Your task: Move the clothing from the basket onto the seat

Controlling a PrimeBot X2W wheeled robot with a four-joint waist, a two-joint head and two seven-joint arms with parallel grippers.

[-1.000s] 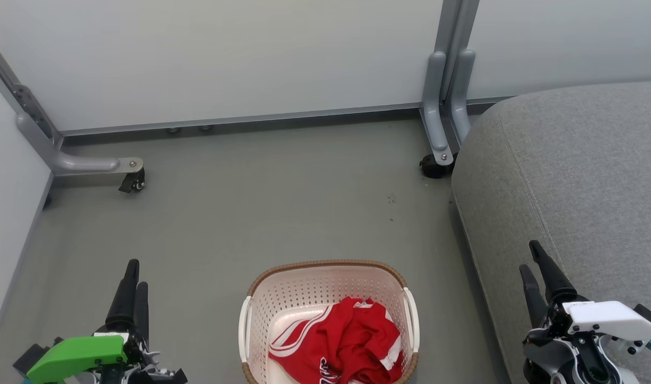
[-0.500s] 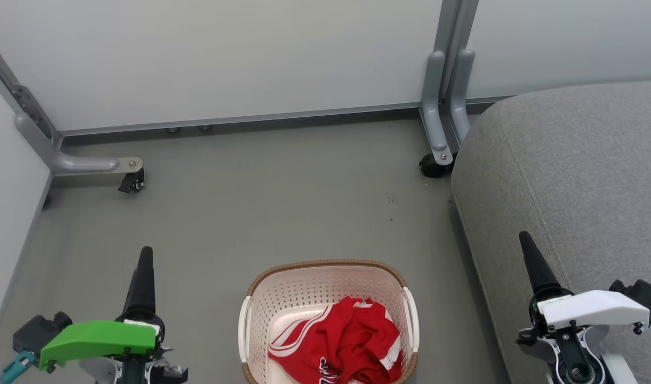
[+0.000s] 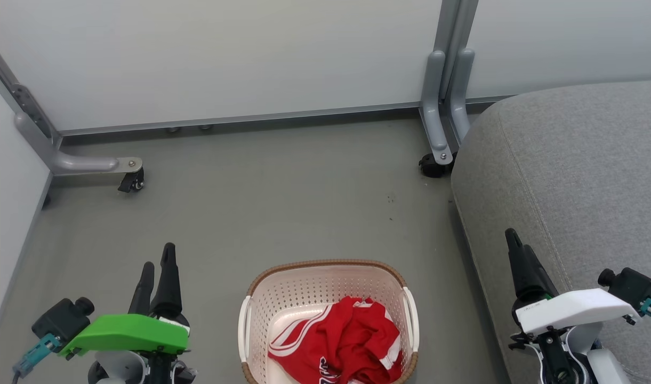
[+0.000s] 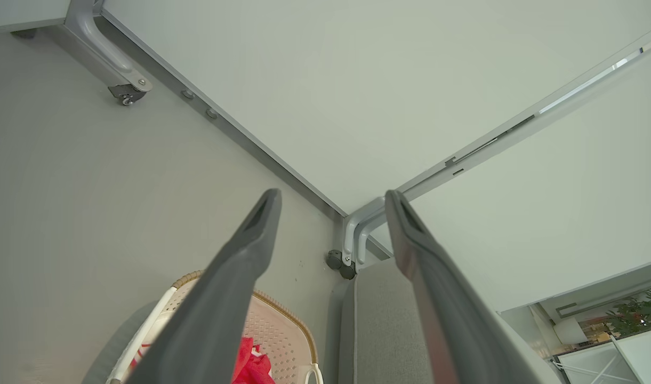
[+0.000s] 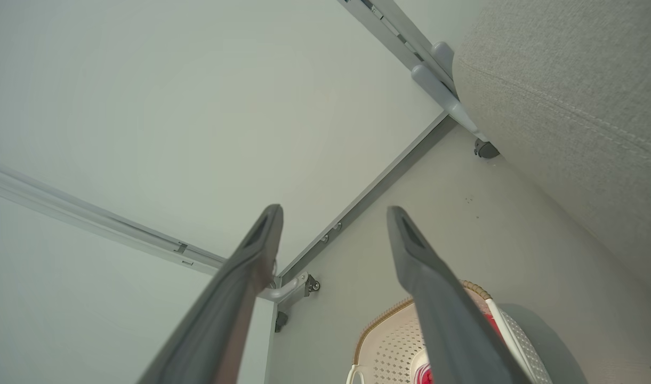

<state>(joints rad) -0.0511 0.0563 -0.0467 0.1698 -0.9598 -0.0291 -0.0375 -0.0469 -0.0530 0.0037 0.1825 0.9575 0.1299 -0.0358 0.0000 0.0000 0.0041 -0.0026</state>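
Observation:
The cream basket [image 3: 325,265] with its brown rim stands on the floor at the bottom centre of the head view. The red clothing [image 3: 346,341] with white stripes lies crumpled inside it. The grey seat [image 3: 570,160] rises just right of the basket. My left gripper [image 3: 158,256] hovers open to the left of the basket, holding nothing. My right gripper [image 3: 517,241] is open over the seat's left edge, also holding nothing. In the left wrist view my left gripper [image 4: 331,193] points past the basket [image 4: 282,320], the clothing [image 4: 250,362] and the seat [image 4: 384,320]. The right wrist view has the basket [image 5: 389,341] at its lower edge.
Pale partition walls close off the back and the left side. Their grey metal feet on castors stand at the left [image 3: 128,166] and by the seat's far corner [image 3: 437,154]. Grey floor [image 3: 282,202] stretches between the basket and the walls.
Both grippers have moved inward toward the basket and turned about their wrists. The left one went right and up in the view, the right one left. Basket and clothing have not moved.

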